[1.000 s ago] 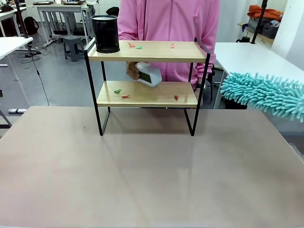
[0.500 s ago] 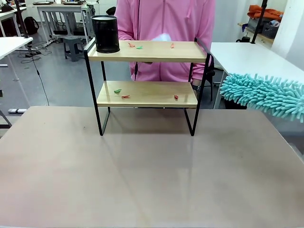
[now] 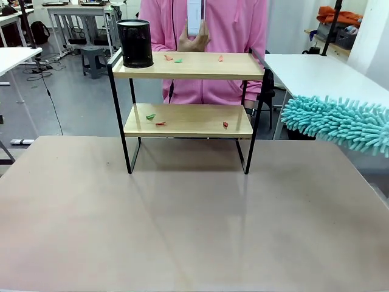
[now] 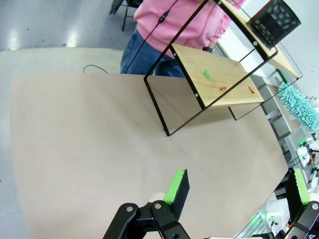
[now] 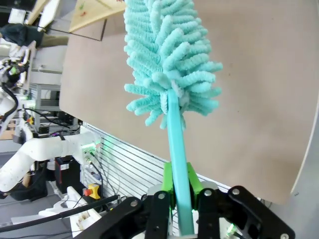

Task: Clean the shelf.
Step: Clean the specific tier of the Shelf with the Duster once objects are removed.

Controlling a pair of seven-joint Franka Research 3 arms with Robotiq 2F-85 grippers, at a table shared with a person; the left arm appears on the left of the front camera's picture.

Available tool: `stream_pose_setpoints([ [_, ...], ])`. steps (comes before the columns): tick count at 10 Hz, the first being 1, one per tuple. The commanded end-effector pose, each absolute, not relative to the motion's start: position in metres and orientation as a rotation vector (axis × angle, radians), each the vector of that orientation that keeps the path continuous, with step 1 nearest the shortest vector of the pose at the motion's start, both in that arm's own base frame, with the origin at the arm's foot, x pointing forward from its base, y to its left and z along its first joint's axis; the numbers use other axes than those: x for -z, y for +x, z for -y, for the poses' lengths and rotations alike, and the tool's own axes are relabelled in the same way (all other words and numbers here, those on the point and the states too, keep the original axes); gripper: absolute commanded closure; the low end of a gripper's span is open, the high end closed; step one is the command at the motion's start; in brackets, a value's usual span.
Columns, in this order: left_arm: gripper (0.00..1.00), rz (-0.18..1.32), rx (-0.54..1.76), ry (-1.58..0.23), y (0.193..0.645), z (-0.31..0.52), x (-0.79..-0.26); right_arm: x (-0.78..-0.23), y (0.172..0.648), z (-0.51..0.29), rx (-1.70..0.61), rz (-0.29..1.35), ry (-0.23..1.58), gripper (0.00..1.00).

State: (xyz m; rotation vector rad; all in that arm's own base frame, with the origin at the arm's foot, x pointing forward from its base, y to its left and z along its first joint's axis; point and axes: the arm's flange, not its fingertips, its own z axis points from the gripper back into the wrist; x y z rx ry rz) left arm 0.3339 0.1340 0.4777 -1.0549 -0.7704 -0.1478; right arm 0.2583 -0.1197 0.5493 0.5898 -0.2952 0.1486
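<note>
- Shelf (image 3: 200,66) stands upright on its four legs at centre of desk's (image 3: 182,225) far side, w/ a person right behind it.
- Handling, my read: prob. light, given the thin black frame and two pale wood boards. It looks stiff and not fragile, but could slide or tip if shoved sideways.
- Boards look smooth, so bits shd sweep off easily.
- Where to hold, if steadying is needed: a black upright or the top-board edge. The cleaning itself needs no grip on it, just light strokes.
- Small red & green scraps (image 3: 178,60) lie on top board, w/ more on lower board. They look paper-like and v. light, so I'd expect them to scatter under a fast swipe.
- Black mesh cup (image 3: 135,42) sits at top board's left end. It's likely light and easy to knock over.
- Duster (image 3: 340,121) is teal, w/ a fluffy soft head and a thin stiff handle. It hangs off to shelf's right, well apart from it.
- Right tool (image 5: 179,186) is pressed together on duster's handle near its lower end, green pads either side.
- Left tool (image 4: 238,186) has fingers spread wide w/ nothing between them, over desk and well apart from shelf.
- Person's hand (image 3: 196,39) holds a white item (image 3: 194,12) up above top board. Can't tell what it is.
- Writing/brands: none legible on shelf, cup, duster or white item.
</note>
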Motion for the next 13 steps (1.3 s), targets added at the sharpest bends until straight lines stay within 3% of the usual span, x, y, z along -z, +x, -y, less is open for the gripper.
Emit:
stream_pose_setpoints([
  [1,0.00,0.795,0.165,-1.063,0.336,-0.133,-0.478,-0.581,0.229,0.118,-0.218,0.369,0.518,0.88],
  [4,0.00,0.795,0.165,-1.063,0.336,-0.133,-0.478,-0.611,0.179,0.091,-0.373,0.386,0.438,0.88],
  [5,0.00,0.795,0.165,-1.063,0.336,-0.133,-0.478,-0.611,0.175,0.071,-0.427,0.369,0.407,0.97],
  [13,0.00,0.795,0.165,-1.063,0.336,-0.133,-0.478,-0.556,0.236,-0.087,-0.389,0.522,0.333,1.00],
])
